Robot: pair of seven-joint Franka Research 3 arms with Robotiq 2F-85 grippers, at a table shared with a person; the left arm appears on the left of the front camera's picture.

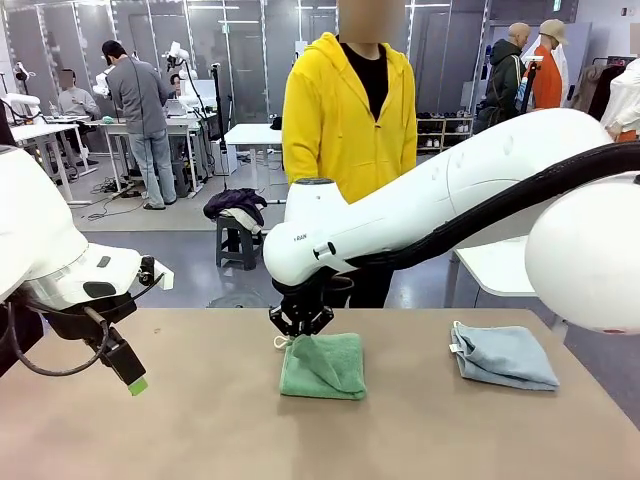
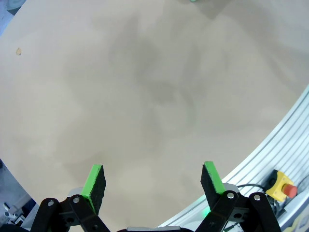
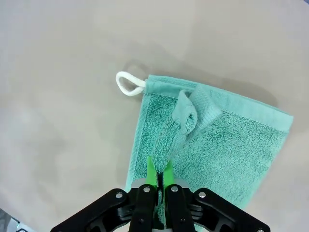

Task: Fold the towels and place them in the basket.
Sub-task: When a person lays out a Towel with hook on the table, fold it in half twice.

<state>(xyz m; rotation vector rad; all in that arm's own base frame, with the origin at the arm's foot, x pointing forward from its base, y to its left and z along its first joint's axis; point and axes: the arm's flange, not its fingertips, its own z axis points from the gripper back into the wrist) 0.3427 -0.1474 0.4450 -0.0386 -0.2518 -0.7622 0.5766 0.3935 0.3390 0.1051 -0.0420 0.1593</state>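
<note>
The green towel (image 1: 323,367) lies folded mid-table, one corner pinched up between the right gripper's (image 1: 300,322) pressed fingers. A grey-blue towel (image 1: 503,356) sits far right. The left gripper (image 2: 153,186) hovers near left, fingers spread, over the bare tan table (image 1: 180,420). Beyond stands a person (image 1: 350,120) in a lab room.

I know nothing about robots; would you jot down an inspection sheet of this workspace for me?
Surface: plain beige table, bare between the items.
Job's things: green terry towel folded mid-table, white loop at its corner; grey-blue terry towel folded to the right.
Clutter: nothing seen.
Grippers: right pincer shut on a raised fold of the green towel; left pincer open over bare table.
Cables: black hose along the right arm; black cable looping at the left wrist.
Surroundings: person in a yellow hoodie at the far side.
</note>
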